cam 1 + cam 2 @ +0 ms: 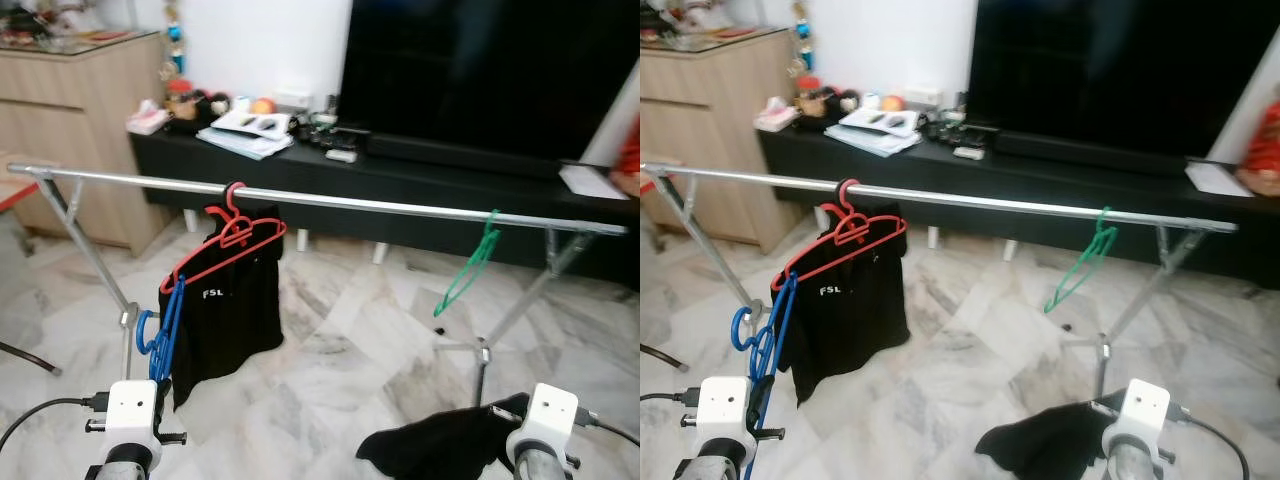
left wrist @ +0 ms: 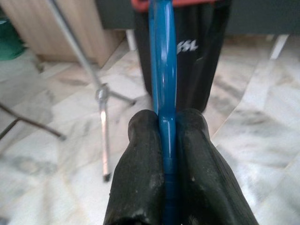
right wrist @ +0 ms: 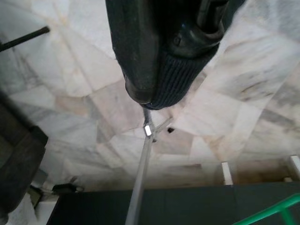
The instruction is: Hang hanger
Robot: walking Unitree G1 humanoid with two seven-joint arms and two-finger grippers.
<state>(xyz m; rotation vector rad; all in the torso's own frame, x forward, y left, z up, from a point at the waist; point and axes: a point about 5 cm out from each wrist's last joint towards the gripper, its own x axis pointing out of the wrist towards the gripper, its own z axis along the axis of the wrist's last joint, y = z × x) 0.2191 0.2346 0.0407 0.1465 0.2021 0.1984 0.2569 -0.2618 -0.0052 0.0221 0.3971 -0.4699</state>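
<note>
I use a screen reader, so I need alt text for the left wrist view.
The left tool is shut on a blue hanger, which runs up toward a black garment on a red hanger. A metal rack leg stands on marble floor.

The hanger (image 2: 162,70) pinched between the left gripper's (image 2: 168,136) black fingers was bright blue. On the silver rail (image 1: 400,208), a red hanger (image 1: 232,240) carried a black garment (image 1: 225,310) with white lettering; to the right hung a green hanger (image 1: 470,265). The right gripper (image 3: 180,35) held dark, ribbed-edged cloth (image 1: 440,445). The floor (image 1: 350,330) was white marble, veined grey. Far left stood a light wood cabinet (image 1: 75,110); the far TV stand (image 1: 420,180) was black.
</note>
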